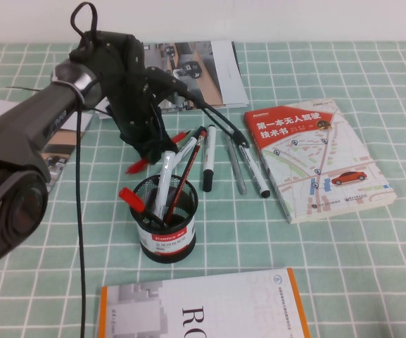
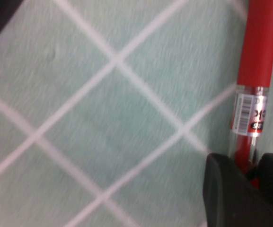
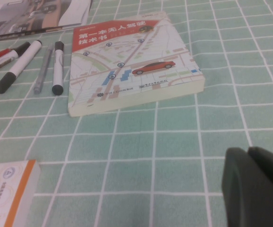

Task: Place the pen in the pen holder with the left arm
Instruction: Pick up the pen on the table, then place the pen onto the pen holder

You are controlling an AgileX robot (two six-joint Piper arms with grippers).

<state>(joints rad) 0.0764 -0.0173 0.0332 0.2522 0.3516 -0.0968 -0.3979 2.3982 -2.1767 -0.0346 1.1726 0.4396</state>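
On the counter [image 1: 371, 282], the left gripper [image 1: 146, 149] holds the pen [image 1: 138, 166] just behind the pen holder [image 1: 165, 232]; markers [image 1: 238, 165] lie behind-right of the holder, a book [image 1: 315, 158] farther right. The right gripper [image 3: 257, 187] hovers near that book.

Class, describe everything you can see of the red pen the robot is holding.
The pen is slim, with a solid red upper body and a clear section bearing a white barcode label. It looks like plastic. The left hand, behind the pen holder, is shut on it. It hangs tilted above the checked cloth. The right hand is elsewhere.
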